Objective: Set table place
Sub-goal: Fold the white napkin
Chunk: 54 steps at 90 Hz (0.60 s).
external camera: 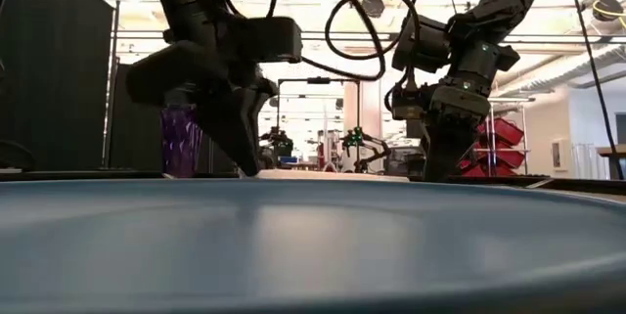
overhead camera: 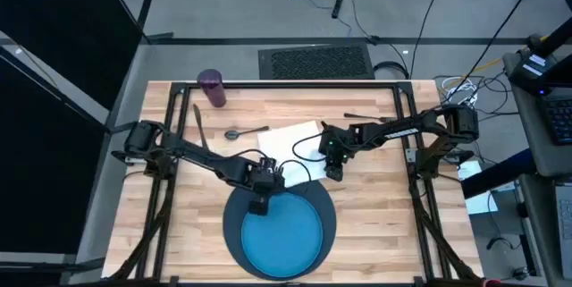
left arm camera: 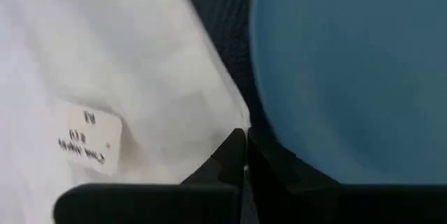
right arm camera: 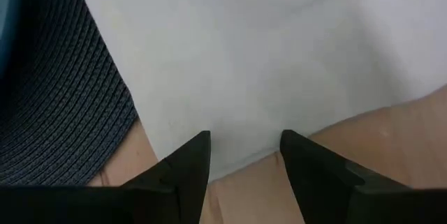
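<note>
2 grippers are working over the near half of the table [overhead camera: 375, 224]. Nearest, the blue plate [overhead camera: 283, 235] is lying on the dark round mat [overhead camera: 328, 214] at the middle of the near edge. The left gripper [overhead camera: 258, 205] is pressing down at the plate's far rim, its fingers [left arm camera: 234, 155] pinched together on a corner of the white napkin [overhead camera: 295, 139]. The right gripper [overhead camera: 332, 173] is hovering over the napkin's edge beside the mat, fingers [right arm camera: 188, 161] apart with napkin between them. Farther back, a spoon [overhead camera: 239, 131] is lying beside the napkin, and the purple cup [overhead camera: 212, 88] is standing near the far left corner.
</note>
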Tool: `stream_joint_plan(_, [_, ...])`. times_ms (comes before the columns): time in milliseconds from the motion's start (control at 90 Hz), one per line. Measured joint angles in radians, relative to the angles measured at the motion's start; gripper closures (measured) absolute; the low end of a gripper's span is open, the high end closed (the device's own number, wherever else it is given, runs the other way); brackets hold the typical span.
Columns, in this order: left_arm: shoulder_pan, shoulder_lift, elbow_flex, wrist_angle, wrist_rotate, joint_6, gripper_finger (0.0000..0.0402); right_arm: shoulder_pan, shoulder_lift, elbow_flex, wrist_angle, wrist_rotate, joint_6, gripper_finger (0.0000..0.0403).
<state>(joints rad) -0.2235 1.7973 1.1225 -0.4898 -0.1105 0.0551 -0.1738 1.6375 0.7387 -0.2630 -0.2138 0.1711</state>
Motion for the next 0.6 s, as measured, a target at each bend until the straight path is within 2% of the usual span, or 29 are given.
stream_joint_plan(122, [-0.003, 0.000, 0.000, 0.012, 0.001, 0.026, 0.0387, 0.000, 0.000, 0.000, 0.000, 0.000, 0.000, 0.0236])
stream_joint_plan(300, [-0.003, -0.001, 0.000, 0.010, -0.004, -0.003, 0.0337, 0.000, 0.000, 0.000, 0.000, -0.001, 0.000, 0.0236])
stream_joint_plan(444, [-0.001, -0.001, 0.000, -0.003, -0.067, -0.065, 0.0306, 0.000, 0.001, -0.001, 0.000, -0.001, 0.000, 0.0236])
stream_joint_plan(600, [0.001, -0.001, 0.000, -0.049, -0.139, -0.068, 0.0299, 0.000, 0.001, -0.001, 0.000, -0.001, 0.000, 0.0236])
